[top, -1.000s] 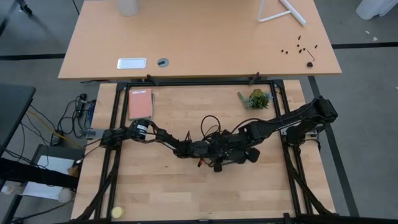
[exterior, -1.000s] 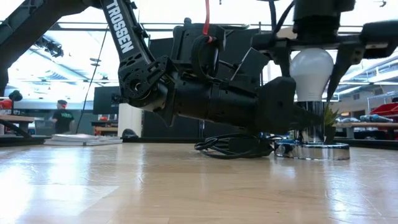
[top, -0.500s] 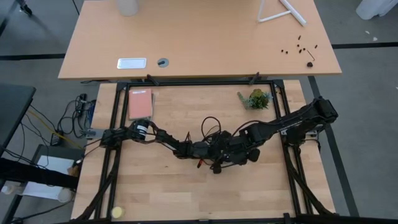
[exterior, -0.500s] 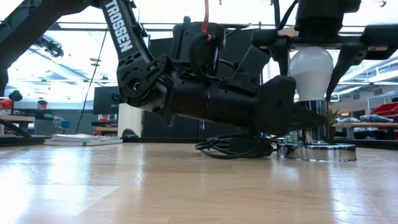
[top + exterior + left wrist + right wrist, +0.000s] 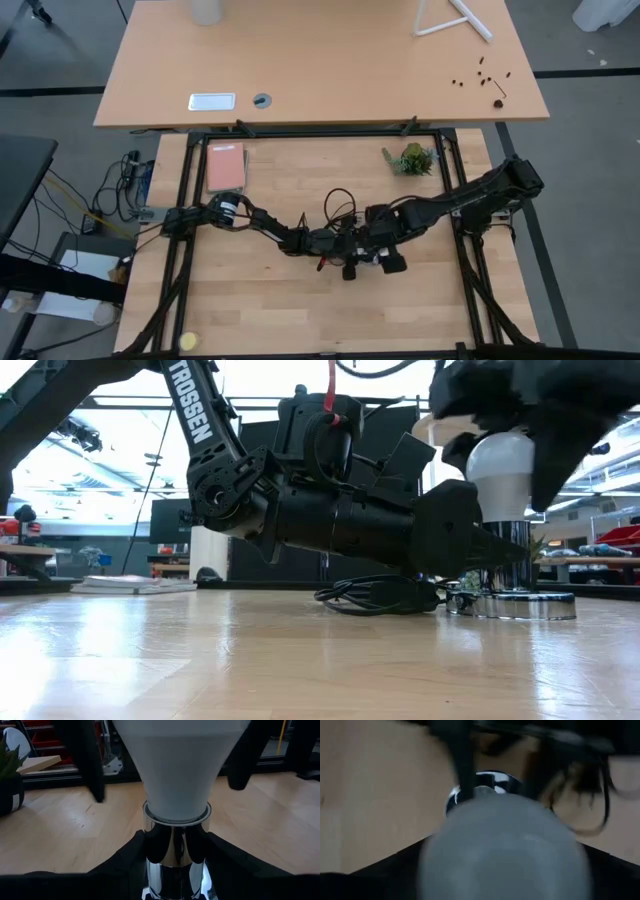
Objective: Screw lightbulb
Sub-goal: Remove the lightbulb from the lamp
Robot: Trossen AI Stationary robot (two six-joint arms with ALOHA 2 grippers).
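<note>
Lightbulb is plain white, pear-shaped, standing upright in a shiny chrome socket near the middle of the wooden table. Left gripper is clamped around the socket's chrome neck. Right gripper sits over the bulb's top, fingers around it, but they're not squeezing. Black cord coils beside the socket. Small potted plant and a pink book sit further back; office room behind.
</note>
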